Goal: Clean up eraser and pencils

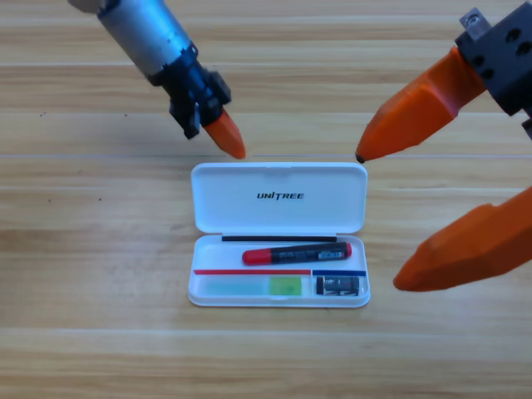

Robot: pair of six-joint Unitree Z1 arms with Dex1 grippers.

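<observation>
The white case (pixel 278 199) lies open in the middle of the table, lid flat behind its tray. In the tray lie the red-and-black pen (pixel 295 253), the green-and-white tube (pixel 253 287) in the front slot, and the small black eraser (pixel 339 287) at the front right. My left gripper (pixel 226 137) is shut, its orange tip just behind the lid's left back edge. My right gripper (pixel 380 219) stands wide open beside the case's right end and holds nothing. Its upper jaw tip is at the lid's back right corner, its lower jaw to the right of the tray.
The wooden table (pixel 91 249) stretches bare to the left of the case and in front of it. The left arm's grey link (pixel 145 33) slants in from the top left. The right arm's black body (pixel 503 54) fills the top right corner.
</observation>
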